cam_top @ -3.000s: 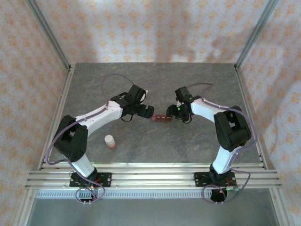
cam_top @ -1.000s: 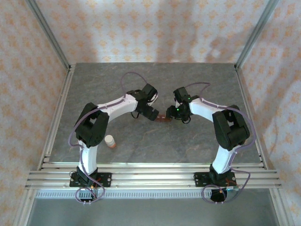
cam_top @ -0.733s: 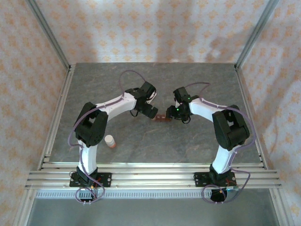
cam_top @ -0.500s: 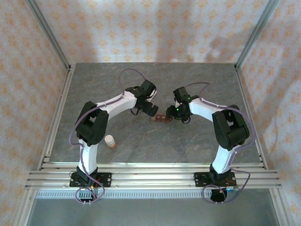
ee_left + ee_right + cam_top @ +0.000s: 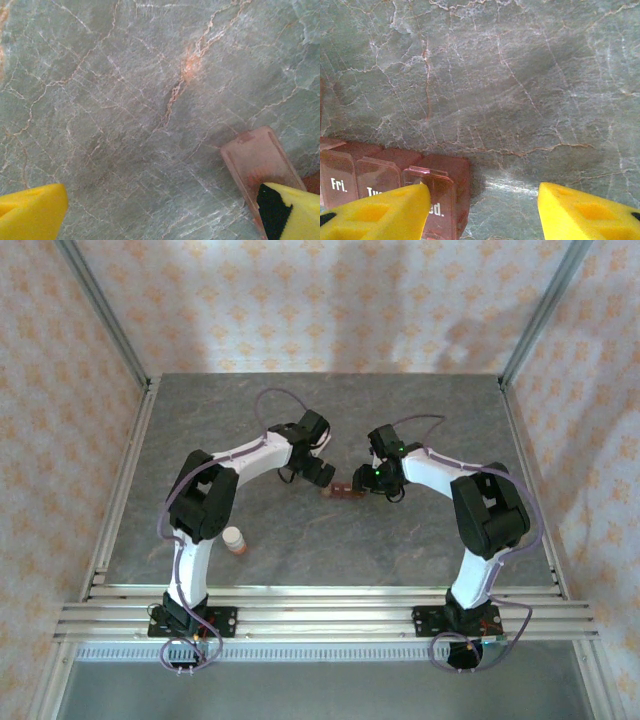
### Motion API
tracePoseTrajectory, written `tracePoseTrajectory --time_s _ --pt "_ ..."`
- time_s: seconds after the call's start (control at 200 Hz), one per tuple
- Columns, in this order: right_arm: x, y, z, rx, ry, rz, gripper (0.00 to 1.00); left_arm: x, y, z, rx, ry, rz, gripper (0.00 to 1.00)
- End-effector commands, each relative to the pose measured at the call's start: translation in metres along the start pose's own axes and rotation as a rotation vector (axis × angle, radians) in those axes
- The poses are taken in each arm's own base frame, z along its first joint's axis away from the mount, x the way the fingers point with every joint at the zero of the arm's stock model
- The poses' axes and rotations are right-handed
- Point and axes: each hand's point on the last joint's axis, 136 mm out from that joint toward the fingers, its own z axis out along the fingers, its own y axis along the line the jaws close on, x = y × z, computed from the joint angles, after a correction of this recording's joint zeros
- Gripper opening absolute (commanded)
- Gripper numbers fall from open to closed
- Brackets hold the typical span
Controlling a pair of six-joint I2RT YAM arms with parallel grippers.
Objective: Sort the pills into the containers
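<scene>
Since three seconds back, the left arm had pulled its elbow in and swung the left gripper (image 5: 320, 473) closer to the left end of the containers (image 5: 342, 490), which had stayed put. From the top view, no writing could be read. The containers were a small dark red-brown strip in the middle of the grey table (image 5: 300, 410), between both claws, with the right gripper (image 5: 377, 478) at the right end. A little orange bottle (image 5: 233, 540) with a white cap stood well apart, near the left arm.

In the left wrist view there were no words. One pinkish see-through end of the containers (image 5: 252, 157) poked out from under one yellow finger (image 5: 295, 212). The left gripper (image 5: 160, 215) was wide open and held nothing.

In the right wrist view the lids said "Fri.", then "Tu" and "ed." with the rest hidden. The containers (image 5: 375, 172) looked see-through red-brown with square lids. One yellow finger (image 5: 380, 210) covered the end lid. The right gripper (image 5: 485, 212) stood partly open, with the end of the containers partly in the gap.
</scene>
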Motion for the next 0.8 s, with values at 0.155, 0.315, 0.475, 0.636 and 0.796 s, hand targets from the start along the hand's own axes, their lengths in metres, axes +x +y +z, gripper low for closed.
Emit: tracePoseTrajectory --time_s 0.155,0.315,0.475,0.636,0.796 --pt "0.023 -0.029 0.013 0.145 0.094 -0.011 0.6 -0.03 0.0 -0.04 0.028 -0.117 -0.037 1.0" --pt "0.008 -0.023 0.0 0.151 0.062 -0.026 0.6 -0.04 0.004 -0.065 0.027 -0.188 -0.07 1.0" --pt "-0.011 -0.014 -0.018 0.15 0.009 -0.035 0.61 -0.046 0.015 -0.096 0.022 -0.293 -0.137 1.0" --pt "-0.021 -0.005 -0.032 0.132 -0.02 -0.045 0.61 -0.037 0.039 -0.115 0.009 -0.379 -0.248 1.0" --pt "-0.026 0.013 -0.045 0.077 -0.045 -0.062 0.61 -0.023 0.067 -0.132 -0.037 -0.449 -0.338 1.0"
